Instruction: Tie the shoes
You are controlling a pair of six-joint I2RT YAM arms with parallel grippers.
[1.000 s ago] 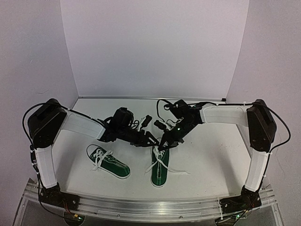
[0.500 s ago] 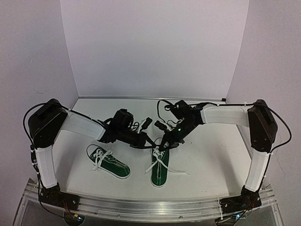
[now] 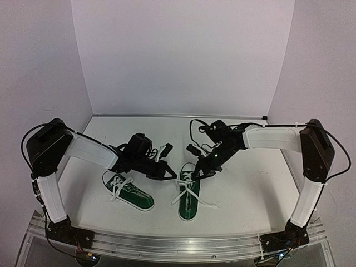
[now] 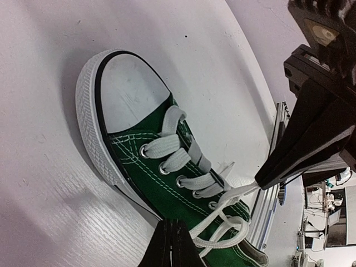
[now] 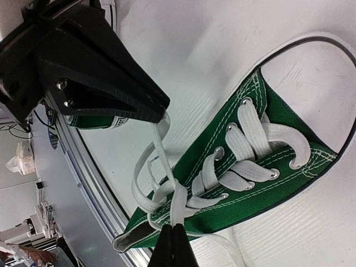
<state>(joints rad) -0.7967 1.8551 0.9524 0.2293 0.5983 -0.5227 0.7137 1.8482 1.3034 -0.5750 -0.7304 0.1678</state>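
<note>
Above the dark green canvas sneaker (image 4: 139,167) with its white rubber toe, my left claw (image 4: 171,233) and right claw (image 5: 173,236) each pinch tight on its white laces (image 5: 167,183).

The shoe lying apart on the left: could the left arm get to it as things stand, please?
Probably yes: that shoe lies near the left gripper, with nothing between. But the gripper is shut on the other shoe's lace, so it must let go first.
</note>
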